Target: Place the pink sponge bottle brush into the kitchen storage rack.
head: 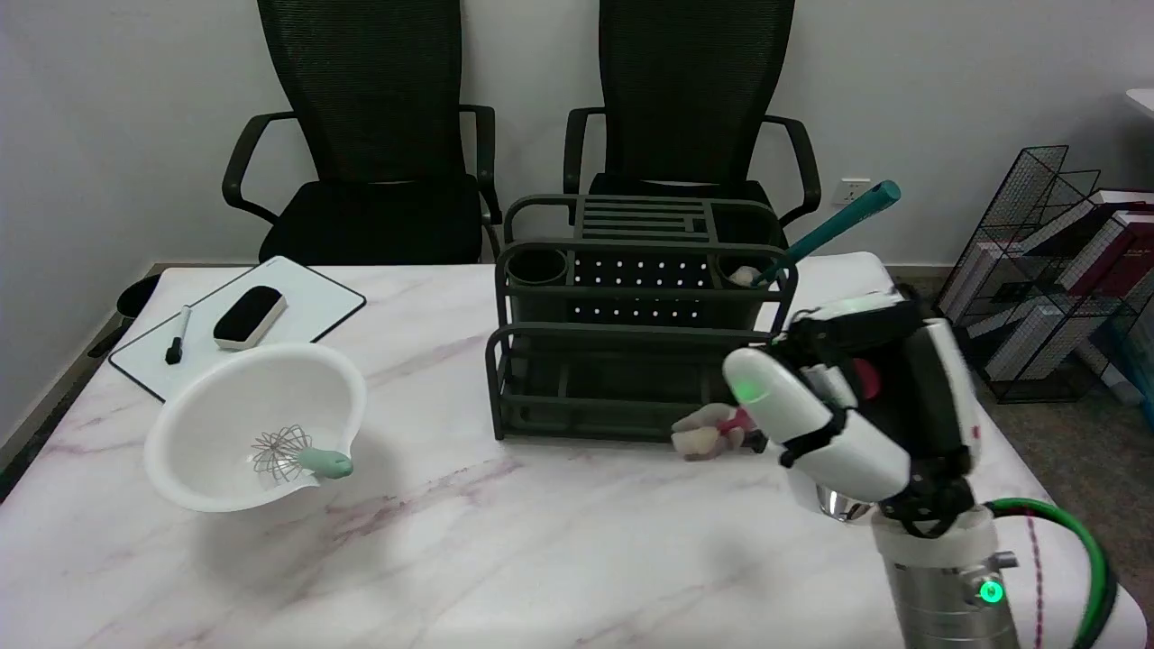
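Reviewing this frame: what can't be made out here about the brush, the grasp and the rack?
- Head view: the right hand covers the handle of the pink sponge bottle brush; only its sponge end shows, so the grip is unclear.
- Head view: whether the sponge rests on the table is not clear.
- Head view: the lower tier of the kitchen storage rack is too dark to read.
- Head view: the teal-handled brush has its head hidden in a rack cup.

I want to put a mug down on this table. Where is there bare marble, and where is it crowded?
Free: the near marble strip between the white bowl and the right hand, and the patch between bowl and dark green storage rack. Crowded: the rack's right front, where the hand meets the pink sponge bottle brush; the far left, under the whiteboard.
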